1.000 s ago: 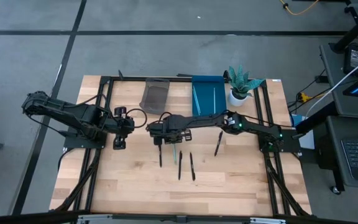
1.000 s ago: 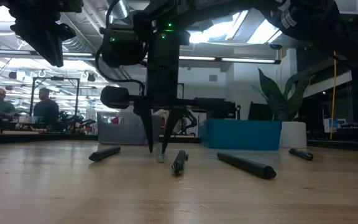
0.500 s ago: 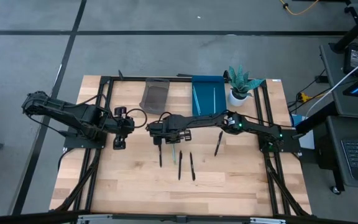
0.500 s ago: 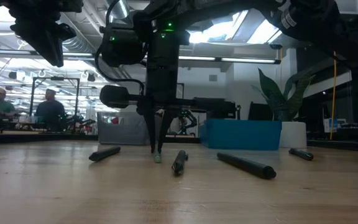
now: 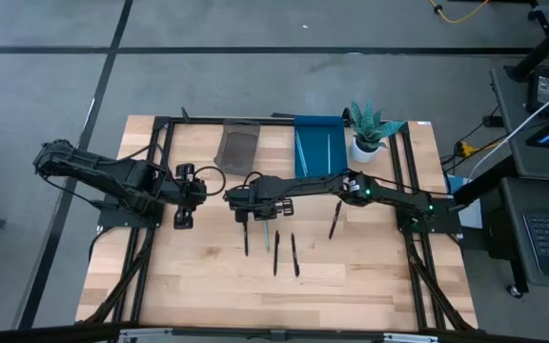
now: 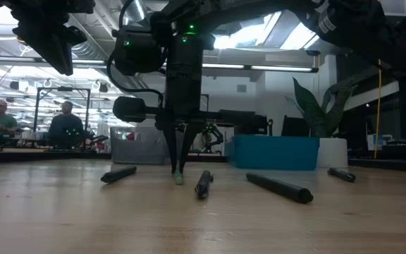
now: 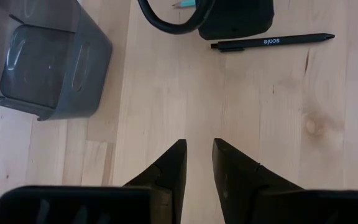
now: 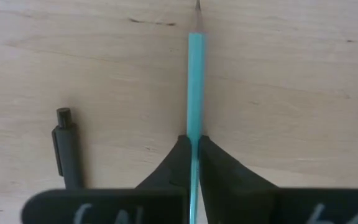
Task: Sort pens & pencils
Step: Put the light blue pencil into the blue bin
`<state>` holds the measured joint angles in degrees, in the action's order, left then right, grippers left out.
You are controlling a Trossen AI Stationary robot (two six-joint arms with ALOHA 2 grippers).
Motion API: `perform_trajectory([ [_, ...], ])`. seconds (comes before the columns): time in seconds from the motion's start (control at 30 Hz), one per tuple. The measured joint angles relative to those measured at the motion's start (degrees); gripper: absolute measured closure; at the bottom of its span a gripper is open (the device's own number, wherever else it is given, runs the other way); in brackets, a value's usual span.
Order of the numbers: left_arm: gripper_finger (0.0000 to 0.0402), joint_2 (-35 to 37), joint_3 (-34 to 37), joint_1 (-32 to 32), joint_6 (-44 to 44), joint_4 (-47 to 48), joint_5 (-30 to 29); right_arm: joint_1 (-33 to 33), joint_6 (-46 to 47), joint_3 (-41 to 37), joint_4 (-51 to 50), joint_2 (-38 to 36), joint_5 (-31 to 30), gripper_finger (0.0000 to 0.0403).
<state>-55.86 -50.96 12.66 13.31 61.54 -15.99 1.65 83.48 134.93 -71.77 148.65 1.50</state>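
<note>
A teal pencil (image 8: 195,74) lies on the wooden table among several black pens (image 5: 276,252); in the high view it is a thin pale line (image 5: 266,231). My right gripper (image 8: 195,146) stands over it at mid-table, pointing down, shut on it (image 6: 178,166). A black pen (image 8: 67,146) lies beside the pencil. My left gripper (image 7: 197,152) hovers high over the table's left part (image 5: 198,195), its fingers a narrow gap apart and holding nothing. The blue bin (image 5: 318,146) at the far edge holds teal pencils. My right gripper pinches the teal pencil's shaft (image 8: 195,127) between its two fingers (image 8: 178,155). The fingers come from above, pointing down, one on each side of the shaft. The pencil lies flat on the table, its pointed end (image 8: 197,7) stretching away from the fingers.
A grey bin (image 5: 238,145) stands at the far edge left of the blue one, and a potted plant (image 5: 370,129) stands to the right of it. One more black pen (image 5: 335,219) lies toward the right. Bare wood stretches along the near half. People stand in the room beyond (image 6: 65,123).
My right gripper has shut on the teal pencil: its fingers stood apart on either side of it a second ago and are now together. The pencil's near end shifted slightly to the left in the low view and stays on the table.
</note>
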Motion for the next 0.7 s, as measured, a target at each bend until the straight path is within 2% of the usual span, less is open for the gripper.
perform_trajectory([
  [0.5, 0.0329, 0.0, 0.0, 0.0, -0.1, 0.0, 0.0, 0.0, 0.1, -0.1, 0.0, -0.9, -0.4, 0.0378],
  [0.7, 0.0329, 0.0, 0.0, 0.0, -0.5, -0.8, 0.0, 0.0, 0.0, -0.1, -0.4, -2.0, -1.6, 0.0395],
])
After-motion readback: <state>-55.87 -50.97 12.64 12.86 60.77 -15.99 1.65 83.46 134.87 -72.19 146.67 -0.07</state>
